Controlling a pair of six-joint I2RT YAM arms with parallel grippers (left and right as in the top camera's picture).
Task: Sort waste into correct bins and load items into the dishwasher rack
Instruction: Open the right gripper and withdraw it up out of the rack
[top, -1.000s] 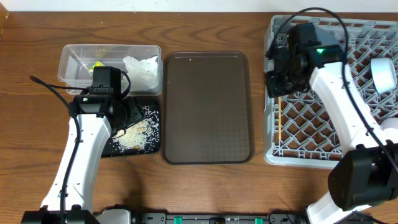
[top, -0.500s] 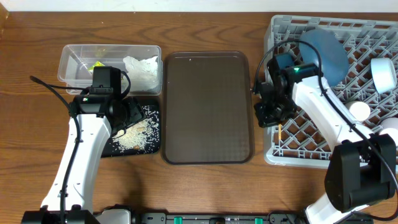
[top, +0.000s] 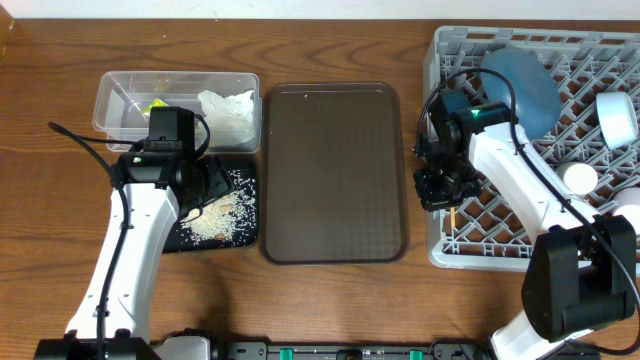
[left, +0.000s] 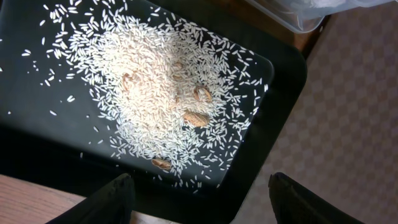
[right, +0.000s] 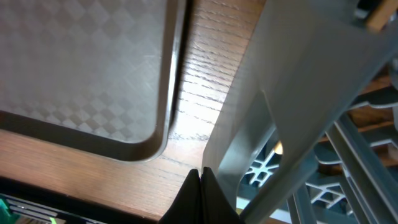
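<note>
The grey dishwasher rack (top: 500, 250) stands at the right and holds the dark-blue plate (top: 520, 85), pale cups (top: 617, 117) and a wooden chopstick (top: 452, 213). My right gripper (top: 438, 190) is shut and empty, low at the rack's left wall (right: 292, 93). The black tray (top: 245, 235) at the left holds whitish rice scraps (left: 161, 93). My left gripper (left: 202, 202) is open and empty over the tray's edge. The clear tub (top: 115, 100) behind it holds the yellow-green wrapper (top: 157, 103) and the white tissue (top: 228, 108).
A large brown serving tray (top: 333, 170) lies in the middle between the bins and the rack; its corner also shows in the right wrist view (right: 81, 68). Bare wood shows along the table's front edge.
My right gripper came down from over the plate at the rack's back to the rack's left wall, uncovering the plate. The rack shifted slightly right. The left arm has not moved.
</note>
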